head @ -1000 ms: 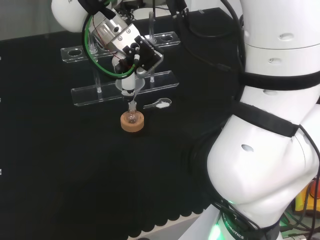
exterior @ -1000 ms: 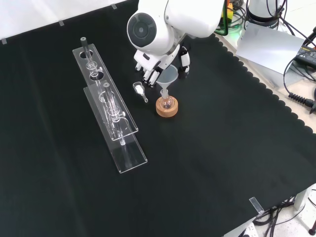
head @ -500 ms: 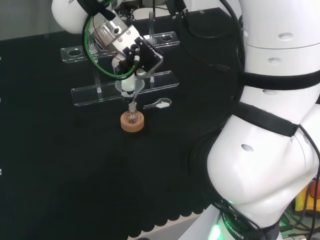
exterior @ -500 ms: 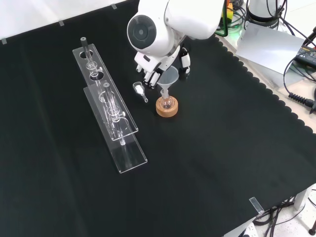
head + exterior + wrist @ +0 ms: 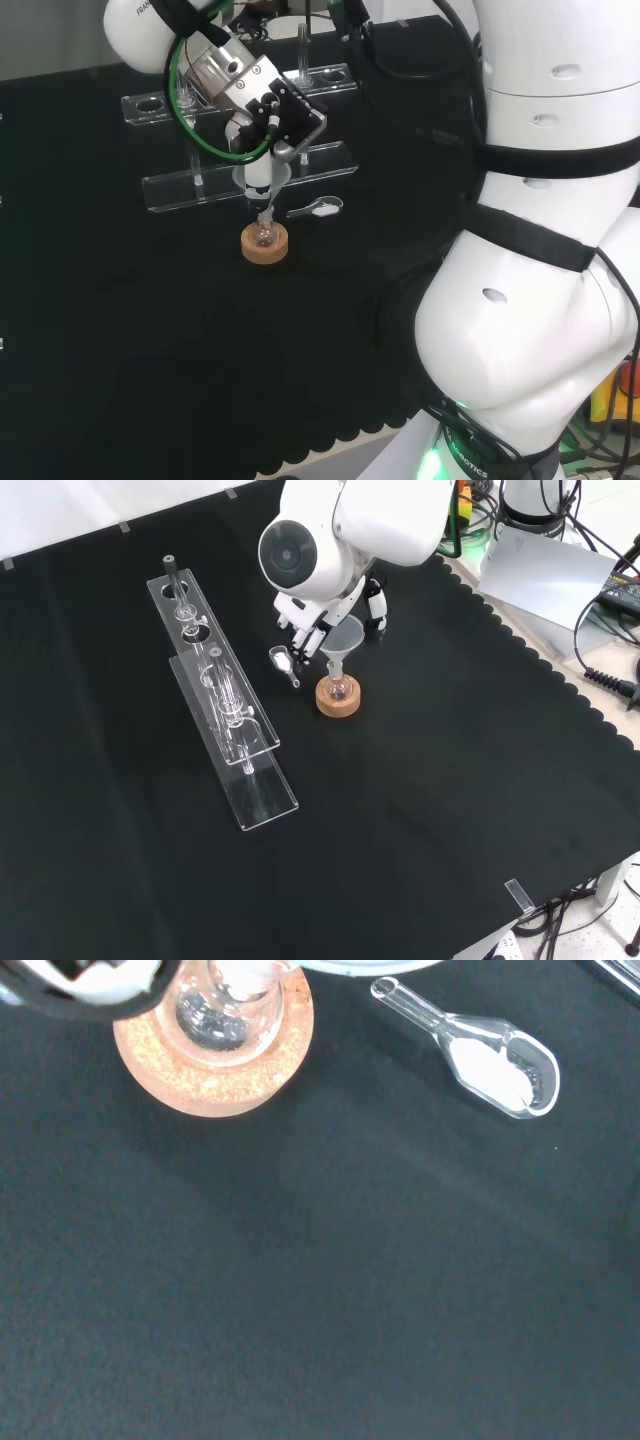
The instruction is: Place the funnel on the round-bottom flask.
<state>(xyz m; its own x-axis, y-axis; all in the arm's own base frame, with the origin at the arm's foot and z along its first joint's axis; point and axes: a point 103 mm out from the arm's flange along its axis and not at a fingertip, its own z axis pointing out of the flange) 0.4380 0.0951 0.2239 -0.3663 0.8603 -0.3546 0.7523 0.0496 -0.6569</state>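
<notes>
A clear funnel [image 5: 344,641] stands upright with its stem in the neck of the small round-bottom flask [image 5: 337,688], which rests on a cork ring [image 5: 338,703]. The black and white hand [image 5: 308,630] is above and beside the funnel, its fingers curled against the funnel's rim and its thumb on the far side. In the head view the hand [image 5: 268,112] hangs over the funnel [image 5: 262,181], flask [image 5: 264,234] and cork ring [image 5: 265,248]. The wrist view looks down on the flask [image 5: 216,1015] in its cork ring [image 5: 216,1060], with part of the hand [image 5: 90,980] beside it.
A glass scoop [image 5: 285,664] holding white powder lies on the cloth just left of the flask in the front view, and is large in the wrist view [image 5: 482,1057]. Two clear racks [image 5: 222,702] with glass tubes stand farther left. Open black cloth spreads in front.
The arm's wrist has tilted and shifted slightly right in the front view. The funnel and flask stay where they were, with the stem in the neck.
</notes>
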